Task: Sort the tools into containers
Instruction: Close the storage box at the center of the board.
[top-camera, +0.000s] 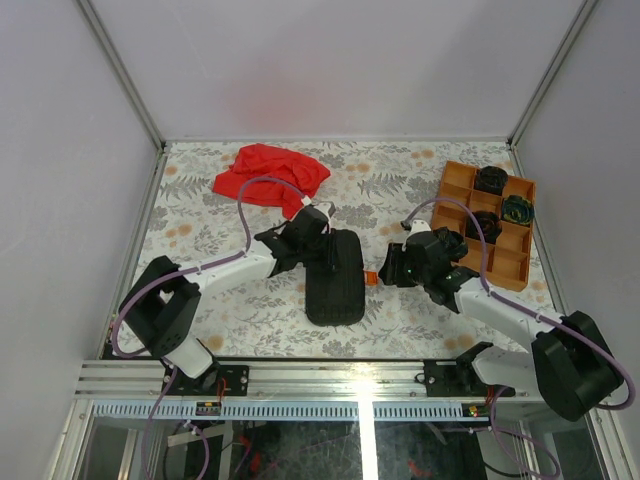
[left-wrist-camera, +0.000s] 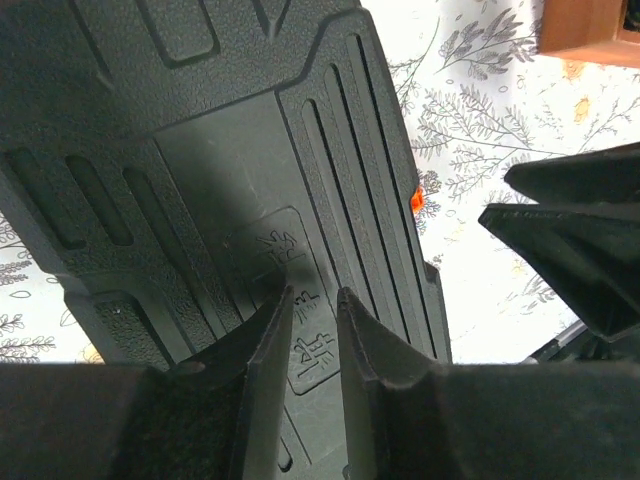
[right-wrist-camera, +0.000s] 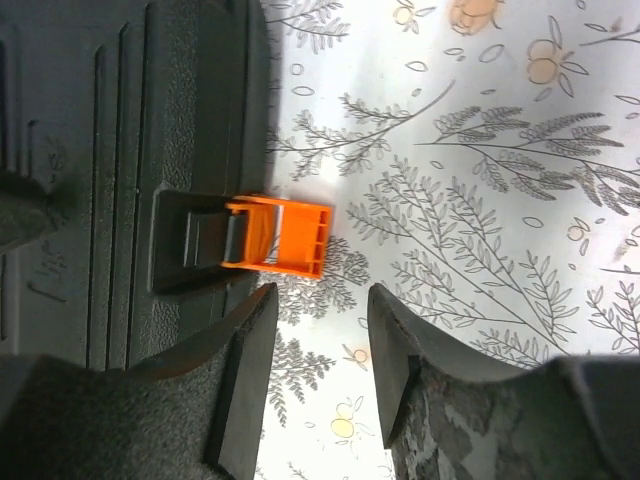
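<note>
The black ribbed case (top-camera: 335, 275) lies shut in the middle of the table, its orange latch (top-camera: 370, 278) sticking out from its right side. My left gripper (top-camera: 322, 245) hovers over the case's lid (left-wrist-camera: 200, 200); its fingers (left-wrist-camera: 313, 295) stand a narrow gap apart with nothing between them. My right gripper (top-camera: 392, 272) is just right of the case, open and empty (right-wrist-camera: 322, 300), its tips a little short of the flipped-out latch (right-wrist-camera: 280, 235). The orange tray (top-camera: 452, 172) at the back right holds dark coiled bundles (top-camera: 491, 180), one greenish (top-camera: 517, 209).
A crumpled red cloth (top-camera: 270, 172) lies at the back left of the floral table cover. The tray's corner (left-wrist-camera: 590, 30) and the right arm's dark fingers (left-wrist-camera: 580, 240) show in the left wrist view. Grey walls close in the table.
</note>
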